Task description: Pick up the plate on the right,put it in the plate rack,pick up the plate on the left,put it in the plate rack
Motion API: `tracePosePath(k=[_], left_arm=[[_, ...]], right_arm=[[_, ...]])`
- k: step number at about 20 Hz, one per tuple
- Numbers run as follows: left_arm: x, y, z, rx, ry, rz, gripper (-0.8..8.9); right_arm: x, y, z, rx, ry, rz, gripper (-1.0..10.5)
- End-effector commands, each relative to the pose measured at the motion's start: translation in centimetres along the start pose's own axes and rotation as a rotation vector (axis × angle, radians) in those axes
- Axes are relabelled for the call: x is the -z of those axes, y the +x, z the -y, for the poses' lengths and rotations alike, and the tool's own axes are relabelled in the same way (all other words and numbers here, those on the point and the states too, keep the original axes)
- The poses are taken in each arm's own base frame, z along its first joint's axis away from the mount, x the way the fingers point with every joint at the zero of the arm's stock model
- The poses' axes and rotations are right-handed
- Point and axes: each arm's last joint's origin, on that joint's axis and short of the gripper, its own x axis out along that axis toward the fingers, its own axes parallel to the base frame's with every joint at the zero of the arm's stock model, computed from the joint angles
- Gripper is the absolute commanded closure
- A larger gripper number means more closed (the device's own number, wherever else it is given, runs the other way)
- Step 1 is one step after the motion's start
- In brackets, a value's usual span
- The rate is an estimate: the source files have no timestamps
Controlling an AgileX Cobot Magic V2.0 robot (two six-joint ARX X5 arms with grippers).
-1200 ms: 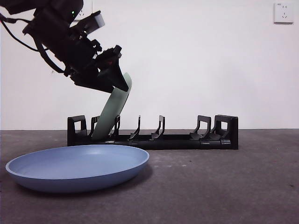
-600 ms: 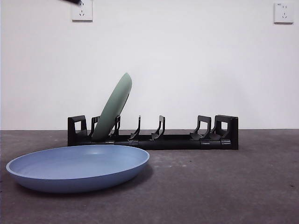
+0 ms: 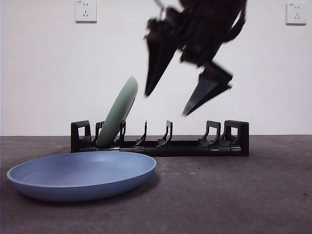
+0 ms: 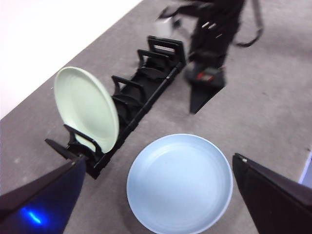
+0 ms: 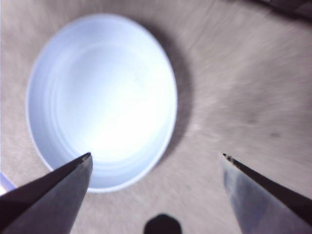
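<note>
Right gripper (image 3: 165, 105) | my jaws spread, empty, above rack (image 3: 161, 144); blue plate (image 3: 82, 175) lay flat | green plate (image 3: 117, 114) leaned in rack; left gripper (image 4: 156, 168) spread, empty

My right gripper (image 3: 165, 105) is motion-blurred at top centre of the front view, its arm cut off by the top edge. The green plate (image 3: 117, 114) hides approx. one prong of the plate rack (image 3: 161, 141), I think. Right wrist pic is smeared.
</note>
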Motion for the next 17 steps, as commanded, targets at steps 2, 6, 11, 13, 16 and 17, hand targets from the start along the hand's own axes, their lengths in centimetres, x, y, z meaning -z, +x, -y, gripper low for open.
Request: tracePosePath(k=[2,6,11,13,16,17], left_arm=[[0.4,-0.2,0.6,0.024,0.072,-0.039,3.05],[0.8,-0.1,1.1,0.019,0.122,-0.124,3.05],[0.9,0.2,1.4,0.014,0.174,-0.172,3.06],[0.8,0.6,1.4,0.014,0.194,-0.191,3.06],[0.6,1.3,1.5,0.023,0.218,-0.219,3.06],[0.6,1.6,1.5,0.030,0.231,-0.228,3.06]], right_arm=[[0.0,3.9,-0.5,0.001,0.018,-0.051,5.1],[0.4,7.0,-0.4,0.051,0.018,-0.116,5.1],[0.7,8.5,0.1,0.059,0.033,-0.147,5.8],[0.7,8.8,0.2,0.059,0.039,-0.148,7.1],[0.6,9.0,0.2,0.057,0.048,-0.143,8.2],[0.6,9.1,0.2,0.057,0.050,-0.143,8.4]])
